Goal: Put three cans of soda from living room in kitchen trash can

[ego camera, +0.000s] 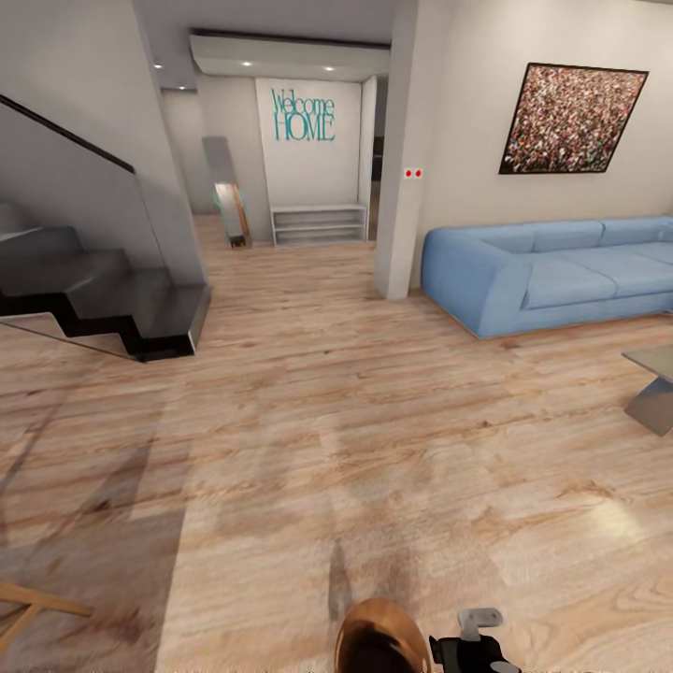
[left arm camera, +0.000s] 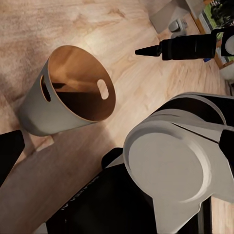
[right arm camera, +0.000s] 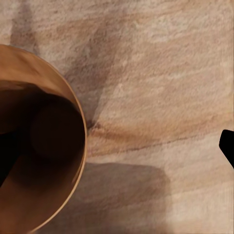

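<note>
One tash can (ego camera: pixel 381 638) is in sight, a round copper-brown bin standing on the light wood plank floor (ego camera: pixel 308 421) at the near edge of the head view, just beside the right end effector (ego camera: pixel 479 645). In that view the end effector is a dark body with a grey piece on top, close to the bin's rim; whether it touches the bin cannot be told.

From the right wrist view the tash can (right arm camera: pixel 39 146) is seen from above: its mouth is open and the inside is dark brown, and nothing can be made out in it. Two dark fingertips show there, well apart from each other, so the right end effector is spread, and nothing is seen in its grasp.

In the left wrist view the tash can (left arm camera: pixel 68 92) appears with pale outer wall, copper inside and two oval handle slots, its inside bare as far as it shows. A dark tip (left arm camera: pixel 7 153) of the left end effector shows beside the bin, too little to tell its state. A black pointed arm part (left arm camera: pixel 180 48) lies beyond the bin.

Beyond the tash can in the head view stand a blue sofa (ego camera: pixel 561 271), a dark staircase (ego camera: pixel 103 299), and a wall lettered "Welcome HOME" (ego camera: pixel 303 116).
</note>
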`<state>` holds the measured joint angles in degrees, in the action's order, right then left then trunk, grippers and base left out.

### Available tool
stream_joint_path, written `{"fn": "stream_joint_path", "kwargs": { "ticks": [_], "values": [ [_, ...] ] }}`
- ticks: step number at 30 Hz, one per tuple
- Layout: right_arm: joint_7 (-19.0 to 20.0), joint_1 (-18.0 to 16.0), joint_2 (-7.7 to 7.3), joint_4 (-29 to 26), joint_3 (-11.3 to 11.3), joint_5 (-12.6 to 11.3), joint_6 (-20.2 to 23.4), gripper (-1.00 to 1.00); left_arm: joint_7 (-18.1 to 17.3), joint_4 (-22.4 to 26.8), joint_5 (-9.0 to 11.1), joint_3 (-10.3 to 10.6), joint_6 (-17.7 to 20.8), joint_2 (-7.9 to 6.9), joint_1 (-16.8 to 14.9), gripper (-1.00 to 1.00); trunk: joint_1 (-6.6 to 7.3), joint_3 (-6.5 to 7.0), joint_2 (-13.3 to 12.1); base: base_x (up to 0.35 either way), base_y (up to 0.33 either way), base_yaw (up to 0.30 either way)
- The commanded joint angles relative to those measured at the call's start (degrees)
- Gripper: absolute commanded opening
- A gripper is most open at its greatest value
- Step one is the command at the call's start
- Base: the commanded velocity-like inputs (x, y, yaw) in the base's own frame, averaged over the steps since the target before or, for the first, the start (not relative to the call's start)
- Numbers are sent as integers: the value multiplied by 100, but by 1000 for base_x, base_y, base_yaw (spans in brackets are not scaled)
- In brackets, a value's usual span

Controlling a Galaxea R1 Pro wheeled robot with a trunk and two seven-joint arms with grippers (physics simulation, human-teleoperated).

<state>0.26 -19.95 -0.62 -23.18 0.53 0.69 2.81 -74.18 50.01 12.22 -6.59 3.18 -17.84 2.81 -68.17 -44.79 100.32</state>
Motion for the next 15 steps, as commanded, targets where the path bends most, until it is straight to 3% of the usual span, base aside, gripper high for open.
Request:
{"fn": "stream_joint_path", "kwargs": {
  "ticks": [1, 15],
  "values": [
    [0, 0, 0, 0, 0, 0, 0, 100, 0, 0, 0, 0, 0, 0, 0, 100, 0, -10, 0, 0, 0, 0],
    [0, 0, 0, 2, 0, 0, 0, 100, 0, 0, 0, 0, 0, 0, 0, 100, 0, -140, 0, 6, 0, 0]
  ]
}}
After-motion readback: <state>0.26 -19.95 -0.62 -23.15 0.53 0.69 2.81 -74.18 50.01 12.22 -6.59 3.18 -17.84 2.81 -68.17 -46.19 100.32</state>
